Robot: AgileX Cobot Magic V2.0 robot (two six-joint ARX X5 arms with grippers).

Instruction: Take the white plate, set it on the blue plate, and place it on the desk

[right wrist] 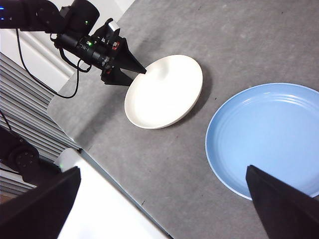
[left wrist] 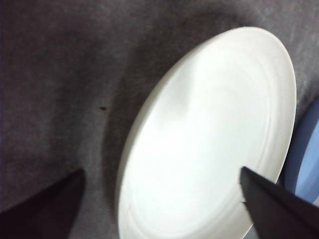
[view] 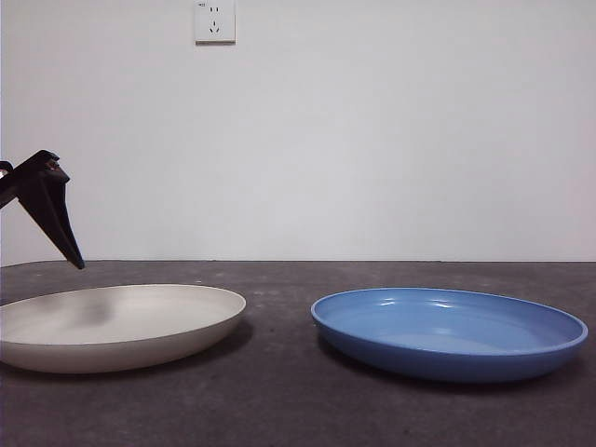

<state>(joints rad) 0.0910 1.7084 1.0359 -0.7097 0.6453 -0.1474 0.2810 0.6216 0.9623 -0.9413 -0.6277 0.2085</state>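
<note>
L claw (left wrist: pixel 159 199) apart over white plate (view: pixel 116 326); R claw (right wrist: pixel 164 199) apart, high; no legible writing.

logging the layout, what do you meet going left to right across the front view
left gripper above the table's left edge → white plate → blue plate; the wall socket is high on the wall behind.

Front view: evenly lit and sharp; you get soft shadows under the white plate (view: pixel 116 326) and blue plate (view: pixel 450 332).
Left wrist view: your white plate is overexposed, soft-focused; the desk (left wrist: pixel 55 74) looks dim.
Right wrist view: bright, clear; your blue plate shows faint sheen.
</note>
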